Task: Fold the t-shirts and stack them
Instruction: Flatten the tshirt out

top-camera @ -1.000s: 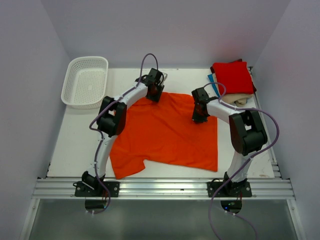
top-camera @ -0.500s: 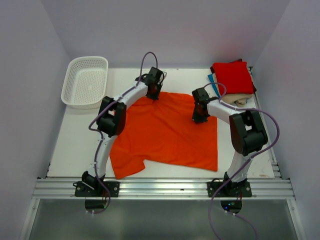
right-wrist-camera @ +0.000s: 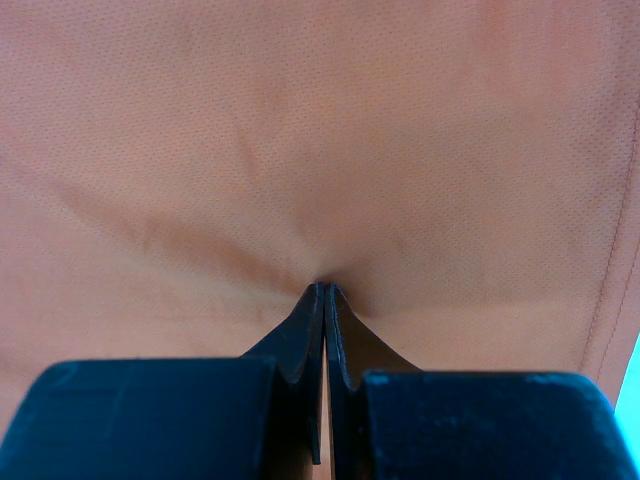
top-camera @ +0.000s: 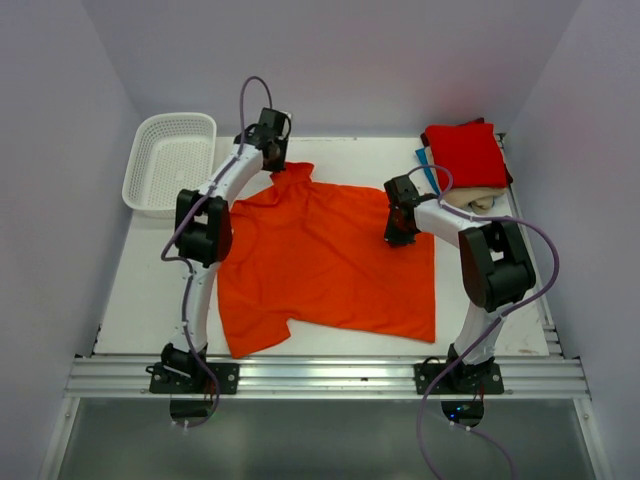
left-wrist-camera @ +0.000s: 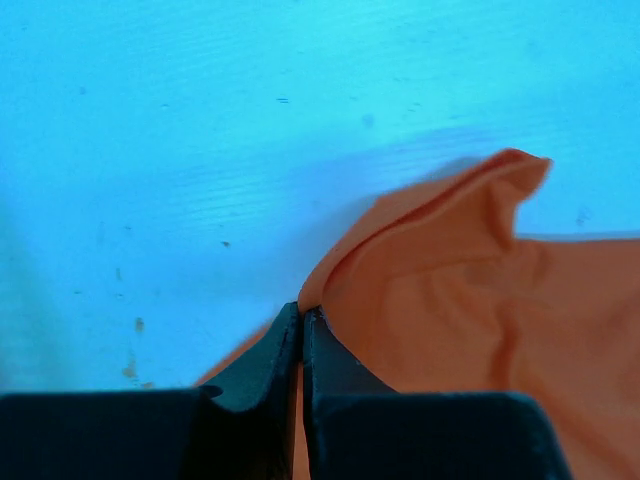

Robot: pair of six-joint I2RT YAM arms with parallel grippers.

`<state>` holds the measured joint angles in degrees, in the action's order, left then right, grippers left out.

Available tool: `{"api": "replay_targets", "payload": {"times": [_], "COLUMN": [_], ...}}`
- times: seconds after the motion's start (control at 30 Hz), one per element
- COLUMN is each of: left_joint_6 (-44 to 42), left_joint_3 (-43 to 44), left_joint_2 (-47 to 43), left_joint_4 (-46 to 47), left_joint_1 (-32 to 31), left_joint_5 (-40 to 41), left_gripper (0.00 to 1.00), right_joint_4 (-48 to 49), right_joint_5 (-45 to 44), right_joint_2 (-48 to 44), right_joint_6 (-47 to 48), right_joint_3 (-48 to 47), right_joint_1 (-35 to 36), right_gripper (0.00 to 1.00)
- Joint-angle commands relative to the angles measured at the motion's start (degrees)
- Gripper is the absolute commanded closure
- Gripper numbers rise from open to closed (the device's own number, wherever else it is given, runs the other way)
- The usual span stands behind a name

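My left claw (left-wrist-camera: 302, 318) pinches the orange shirt's (top-camera: 330, 265) far-left corner, my right claw (right-wrist-camera: 325, 292) its far-right side; the cloth spreads toward me.

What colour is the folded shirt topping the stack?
The folded shirt is red; top external view.

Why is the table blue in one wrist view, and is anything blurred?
Left wrist: a colour cast turns the white table cyan, and the orange t-shirt is slightly soft. Right wrist: cloth weave sharp, evenly lit. Top external: even light, faint shadows, table white.
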<state>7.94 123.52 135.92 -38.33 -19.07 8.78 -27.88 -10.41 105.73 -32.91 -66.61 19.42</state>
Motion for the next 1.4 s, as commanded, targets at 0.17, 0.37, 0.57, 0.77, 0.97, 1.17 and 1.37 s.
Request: {"api": "replay_targets", "payload": {"times": [0.17, 0.37, 0.57, 0.77, 0.97, 1.17, 1.37], "left_joint_6": [1.63, 1.72, 1.72, 0.67, 1.02, 3.82, 9.8], "left_joint_3": [6.03, 6.9, 8.49, 9.19, 6.48, -7.75, -35.06], "left_joint_2": [5.5, 5.32, 6.29, 7.61, 2.19, -14.24, -35.66], "left_joint_4": [5.7, 14.49, 19.94, 23.9, 26.98, 27.61, 25.83], "left_joint_1": [6.49, 8.08, 8.08, 8.08, 8.35, 7.29, 4.84], "left_joint_5": [0.81, -0.51, -1.48, 0.19, -0.16, -4.73, -11.23], "left_gripper": [0.97, 0.91, 0.8, 0.45, 0.0, 0.0, 0.0], "right_joint_4": [-1.48, -2.18, -2.53, -2.53, -1.22, 8.09, 14.69], "right_joint_5": [0.31, -0.04, -0.48, -0.92, -0.31, 3.03, 6.37], "right_joint_2": [3.43, 2.55, 2.81, 3.25, 1.68, -4.91, -16.69], "right_joint_6": [0.65, 1.0, 1.44, 1.79, 2.06, 2.84, 5.22], "right_joint_3": [3.33, 3.86, 3.77, 4.12, 5.26, 9.12, 10.1], "right_joint_1": [-0.52, -0.61, -0.61, -0.61, -0.7, -0.61, -0.7], "right_gripper": [1.0, 1.0, 1.0, 1.0, 1.0, 1.0, 0.21]}}
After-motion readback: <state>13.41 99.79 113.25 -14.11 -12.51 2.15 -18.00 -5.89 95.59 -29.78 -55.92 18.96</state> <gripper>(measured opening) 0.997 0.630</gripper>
